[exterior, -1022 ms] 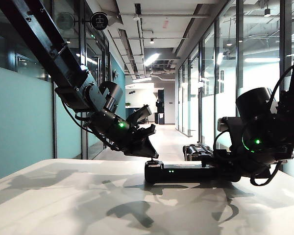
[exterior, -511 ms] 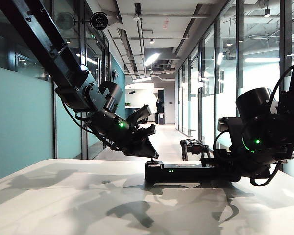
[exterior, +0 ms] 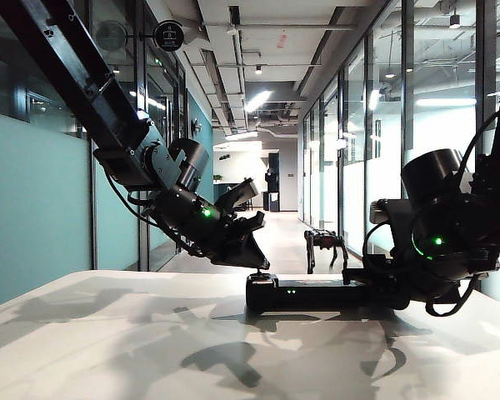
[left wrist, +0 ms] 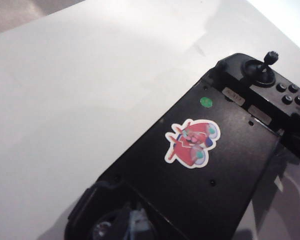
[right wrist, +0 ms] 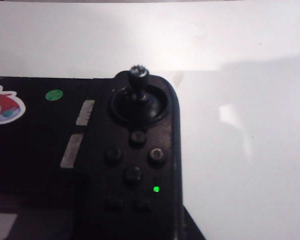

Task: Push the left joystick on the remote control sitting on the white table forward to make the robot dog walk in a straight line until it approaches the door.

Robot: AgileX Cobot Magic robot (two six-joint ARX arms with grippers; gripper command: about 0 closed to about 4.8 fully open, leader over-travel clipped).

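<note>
A white table [exterior: 108, 333] fills the foreground of the exterior view. On its far part lies the remote [exterior: 304, 293], a wide black controller with a small green light on its near edge. The left gripper [exterior: 254, 260] slants down from the left and meets the remote's left end, where the left joystick sits; the stick itself is hidden there, and in the left wrist view it shows only as a blur [left wrist: 132, 220]. Those jaws are shut. The right gripper [exterior: 382, 287] is at the remote's right end, its jaws hidden, so its state is unclear. The right wrist view shows the other stick [right wrist: 138, 82] upright and untouched. Beyond the table, down a glass-walled corridor, the robot dog [exterior: 325, 245] stands on the floor.
</note>
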